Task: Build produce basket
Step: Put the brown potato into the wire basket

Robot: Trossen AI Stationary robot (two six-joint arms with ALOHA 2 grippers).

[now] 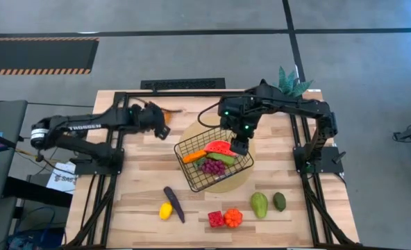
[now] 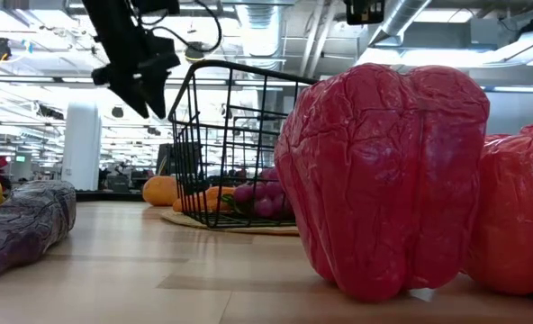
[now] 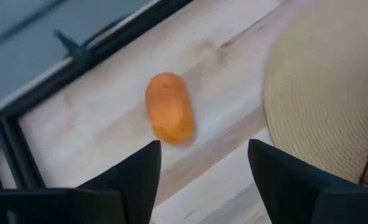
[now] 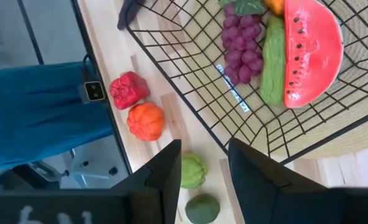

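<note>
The black wire basket [image 1: 214,161] stands on a round tan mat [image 1: 241,182] and holds a watermelon slice [image 4: 311,50], purple grapes [image 4: 240,43], a green piece [image 4: 272,62] and a carrot [image 1: 194,156]. My right gripper [image 4: 202,168] hovers open above the basket's far right rim [image 1: 240,146], touching nothing. My left gripper [image 3: 202,168] is open above the table's far side [image 1: 162,126], left of the mat. An orange oval fruit [image 3: 170,107] lies on the wood just beyond its fingertips, with nothing between the fingers.
Loose produce lies along the near edge: a purple eggplant [image 1: 174,203], a lemon [image 1: 165,210], a red pepper [image 1: 215,219], an orange pepper [image 1: 233,217], a light green lobed piece and a green avocado [image 1: 259,205] [image 1: 279,201]. A potted plant [image 1: 292,82] stands at the far right corner.
</note>
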